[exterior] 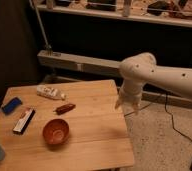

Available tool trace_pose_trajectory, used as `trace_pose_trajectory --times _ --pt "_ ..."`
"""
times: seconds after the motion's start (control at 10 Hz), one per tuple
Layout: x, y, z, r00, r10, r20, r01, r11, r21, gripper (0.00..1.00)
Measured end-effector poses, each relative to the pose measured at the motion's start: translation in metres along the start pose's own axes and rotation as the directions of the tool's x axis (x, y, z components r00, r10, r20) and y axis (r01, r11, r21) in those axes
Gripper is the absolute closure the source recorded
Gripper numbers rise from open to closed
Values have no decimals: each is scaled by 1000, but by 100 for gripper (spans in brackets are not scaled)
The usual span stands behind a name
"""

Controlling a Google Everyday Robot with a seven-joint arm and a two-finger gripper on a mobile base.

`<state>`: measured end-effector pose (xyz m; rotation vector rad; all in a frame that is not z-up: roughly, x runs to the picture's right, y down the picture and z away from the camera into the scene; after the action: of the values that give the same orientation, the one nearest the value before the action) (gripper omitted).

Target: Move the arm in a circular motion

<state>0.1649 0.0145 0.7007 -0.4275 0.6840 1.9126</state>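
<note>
Beside the light wooden desk [89, 131], the thick off-white tubular arm [169, 77] dangles its tapered end effector [128, 104], partly open; circling too low could strike the desk edge

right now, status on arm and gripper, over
Gripper pointing down, just past table edge. Arm reaching in from picture right. Bowl well clear, apart.

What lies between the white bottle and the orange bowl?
A small red-brown packet, in the camera view; the gripper hangs at the table's edge.
</note>
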Motion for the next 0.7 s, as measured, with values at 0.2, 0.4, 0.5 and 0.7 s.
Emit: trace_pose_trajectory --times 0.2,0.4,0.5,0.7 --pt "-28 43 -23 1000 -2 18 2 1000 5 35" --pt "-40 103 -35 997 -61 40 61 998 7 35" --pt "-39 138 -39 991 -120 58 120 993 -4 35" --pt "-19 218 -51 949 -289 126 297 953 -53 35"
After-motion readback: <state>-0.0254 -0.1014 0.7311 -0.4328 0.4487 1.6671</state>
